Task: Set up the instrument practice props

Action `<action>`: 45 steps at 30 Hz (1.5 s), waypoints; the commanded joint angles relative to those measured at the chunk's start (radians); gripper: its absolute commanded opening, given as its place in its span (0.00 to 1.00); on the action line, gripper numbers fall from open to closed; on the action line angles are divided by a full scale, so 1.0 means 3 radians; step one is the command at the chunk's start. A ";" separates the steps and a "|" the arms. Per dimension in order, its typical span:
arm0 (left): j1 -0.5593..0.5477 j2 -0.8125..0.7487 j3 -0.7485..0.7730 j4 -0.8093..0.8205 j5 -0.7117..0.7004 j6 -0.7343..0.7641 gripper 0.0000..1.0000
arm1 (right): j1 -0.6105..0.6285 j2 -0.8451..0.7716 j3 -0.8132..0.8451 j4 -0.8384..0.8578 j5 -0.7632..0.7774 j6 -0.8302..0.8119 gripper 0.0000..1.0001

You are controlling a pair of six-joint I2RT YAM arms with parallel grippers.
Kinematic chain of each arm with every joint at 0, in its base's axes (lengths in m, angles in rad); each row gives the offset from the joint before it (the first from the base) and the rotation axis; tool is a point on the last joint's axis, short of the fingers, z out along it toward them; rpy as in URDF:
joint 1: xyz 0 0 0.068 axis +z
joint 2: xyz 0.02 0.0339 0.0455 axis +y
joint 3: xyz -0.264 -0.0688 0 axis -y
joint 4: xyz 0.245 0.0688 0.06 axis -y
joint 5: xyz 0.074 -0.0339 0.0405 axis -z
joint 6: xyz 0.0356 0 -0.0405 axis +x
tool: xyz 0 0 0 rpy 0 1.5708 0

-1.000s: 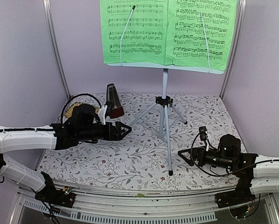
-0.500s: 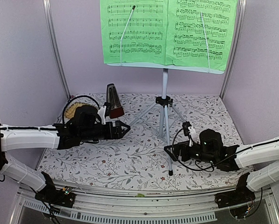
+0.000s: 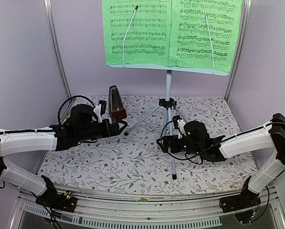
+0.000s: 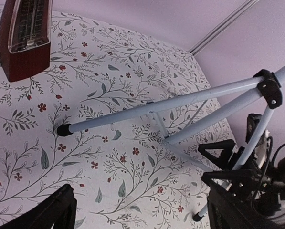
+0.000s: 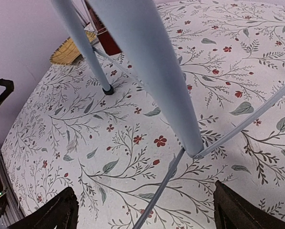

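- Your left gripper [image 3: 121, 127] hovers over the counter [image 3: 132, 164] left of centre. Its jaws are released and hold nothing.
- The metronome [image 3: 116, 102] stands upright just beyond that gripper, toward the far left corner and clear of the fingers.
- The music stand [image 3: 168, 88] stands mid-counter near the far edge, with its tripod legs spread.
- The sheet-music booklet [image 3: 171, 31] lies open on the stand's desk, high above the far edge.
- Your right gripper [image 3: 164, 143] sits at the stand's near leg with its jaws spread wide. The leg is outside the open fingers [image 5: 61, 212].
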 commanded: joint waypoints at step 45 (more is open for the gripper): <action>0.0755 0.0709 0.1151 -0.0502 -0.0895 0.0247 0.96 | -0.0606 0.1013 0.1564 -0.0291 0.0224 0.0057 0.99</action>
